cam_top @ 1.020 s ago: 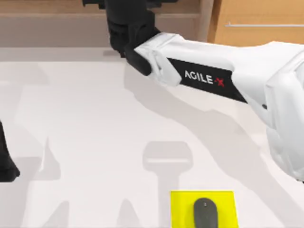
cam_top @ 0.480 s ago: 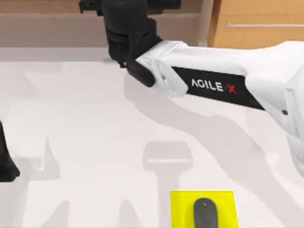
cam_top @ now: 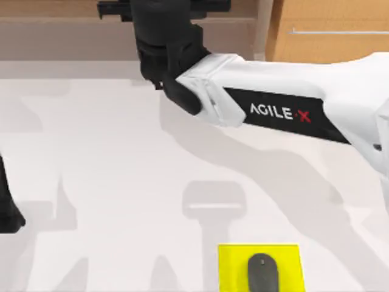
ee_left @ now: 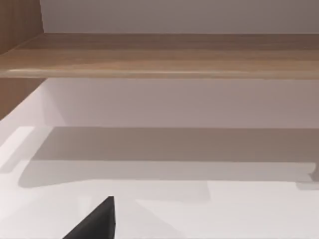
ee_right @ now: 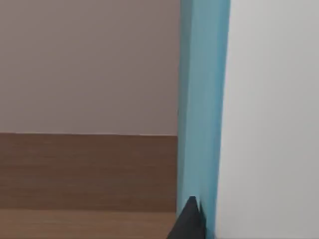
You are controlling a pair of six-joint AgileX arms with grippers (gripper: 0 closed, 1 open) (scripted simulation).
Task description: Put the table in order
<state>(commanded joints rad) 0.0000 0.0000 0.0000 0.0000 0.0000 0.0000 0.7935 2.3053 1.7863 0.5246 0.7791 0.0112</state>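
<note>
**A:** How do the arms sit, starting from the left?

**B:** The left arm (cam_top: 7, 207) is parked at the left edge of the table (cam_top: 109, 158). Its wrist view shows a dark tip of the left claw (ee_left: 97, 221) above the white top, and I cannot tell whether it is released or clenched. The right arm (cam_top: 273, 103) stretches from the right edge across to the far side. The right claw (cam_top: 163, 15) is at the wooden shelf (cam_top: 73, 27).

**A:** Any writing?

**B:** "AGILE X" (cam_top: 279, 113) on the right forearm, with the X in red.

**A:** Is that claw grasping anything?

**B:** Cannot tell. Its wrist view shows an upright blue panel (ee_right: 202, 99) just beside it.

**A:** And the table?

**B:** It lies below and in front of the right claw. Near the front edge it carries a yellow pad (cam_top: 234, 267) with a dark mouse (cam_top: 262, 274) on it. A drawer cabinet (cam_top: 334, 30) stands far right.
</note>
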